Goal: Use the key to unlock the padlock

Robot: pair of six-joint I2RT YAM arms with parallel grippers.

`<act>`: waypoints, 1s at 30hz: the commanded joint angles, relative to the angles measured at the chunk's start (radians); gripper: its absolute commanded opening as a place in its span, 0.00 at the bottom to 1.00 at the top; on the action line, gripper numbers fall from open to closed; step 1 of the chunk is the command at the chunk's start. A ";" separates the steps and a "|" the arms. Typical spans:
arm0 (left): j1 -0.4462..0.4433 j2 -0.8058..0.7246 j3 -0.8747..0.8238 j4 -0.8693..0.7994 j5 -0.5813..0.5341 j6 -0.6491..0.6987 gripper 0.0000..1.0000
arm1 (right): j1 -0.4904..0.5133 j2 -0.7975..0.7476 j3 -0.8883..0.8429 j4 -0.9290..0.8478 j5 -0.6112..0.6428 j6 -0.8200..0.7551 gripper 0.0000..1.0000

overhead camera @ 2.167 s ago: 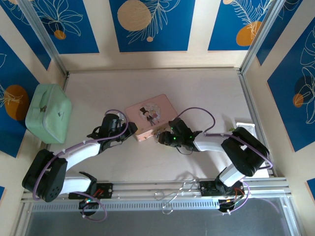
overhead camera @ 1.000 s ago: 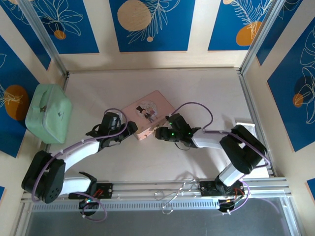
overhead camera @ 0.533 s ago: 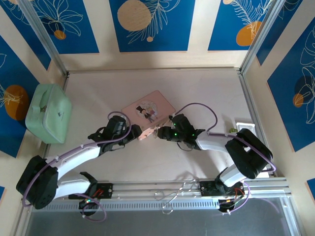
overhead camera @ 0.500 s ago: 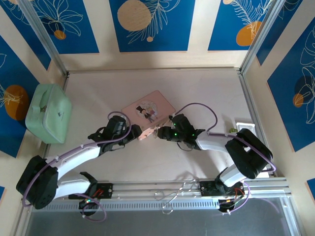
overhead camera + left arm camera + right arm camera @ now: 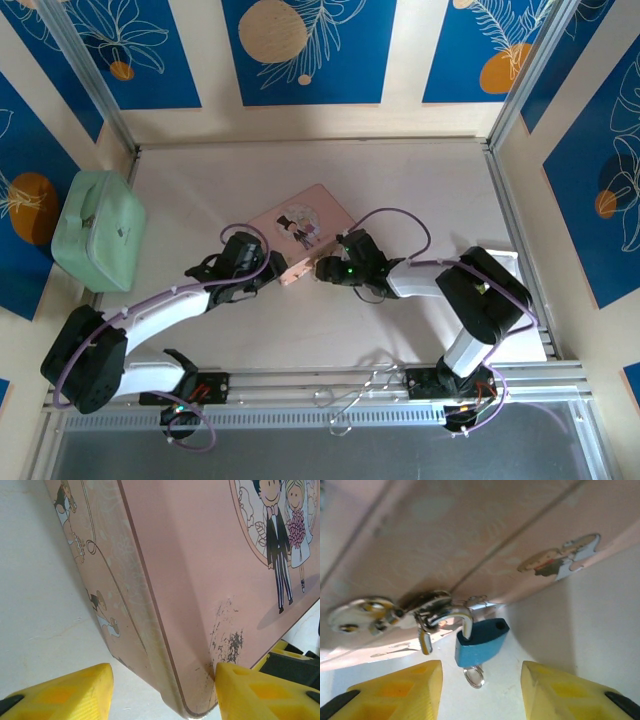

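fingers [image 5: 395, 687] of right gripper [image 5: 480, 680] crept nearer padlock [image 5: 480, 642]; shackle [image 5: 452, 612] seemingly open

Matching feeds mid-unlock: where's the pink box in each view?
Top external: pink box at table centre.
Left wrist: upper right, one corner at the bottom edge.
Right wrist: side wall across the top, padlock hanging below.
Shared landmark, top and left wrist: lid's couple picture.
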 commanded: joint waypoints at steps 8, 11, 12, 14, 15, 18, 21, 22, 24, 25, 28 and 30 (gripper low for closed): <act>0.016 -0.013 -0.004 -0.051 -0.002 0.024 0.54 | -0.009 0.101 0.092 -0.024 0.009 -0.032 0.45; 0.016 -0.018 -0.004 -0.052 0.004 0.026 0.53 | -0.009 0.119 0.116 -0.030 0.009 -0.043 0.45; 0.016 -0.017 -0.006 -0.053 0.008 0.027 0.53 | -0.009 0.125 0.123 -0.031 0.010 -0.048 0.45; 0.016 -0.017 -0.009 -0.053 0.013 0.029 0.53 | -0.010 0.134 0.130 -0.020 0.008 -0.057 0.48; 0.016 -0.018 -0.010 -0.055 0.015 0.030 0.53 | -0.013 0.141 0.137 -0.019 0.008 -0.061 0.50; 0.018 -0.026 -0.015 -0.063 0.019 0.035 0.52 | -0.022 0.172 0.166 -0.017 -0.010 -0.073 0.48; 0.021 -0.040 -0.017 -0.075 0.018 0.042 0.52 | -0.027 0.202 0.193 -0.026 -0.027 -0.083 0.37; 0.023 -0.044 -0.017 -0.079 0.017 0.045 0.52 | -0.027 0.206 0.195 -0.029 -0.027 -0.082 0.35; 0.029 -0.053 -0.018 -0.088 0.015 0.050 0.52 | -0.027 0.202 0.194 -0.042 -0.017 -0.076 0.30; 0.031 -0.056 -0.018 -0.089 0.013 0.053 0.52 | -0.026 0.197 0.192 -0.051 -0.011 -0.073 0.28; 0.038 -0.058 -0.018 -0.092 0.010 0.063 0.52 | -0.021 0.178 0.193 -0.107 0.024 -0.056 0.19; 0.044 -0.055 -0.017 -0.094 0.011 0.072 0.52 | -0.011 0.158 0.186 -0.145 0.053 -0.040 0.16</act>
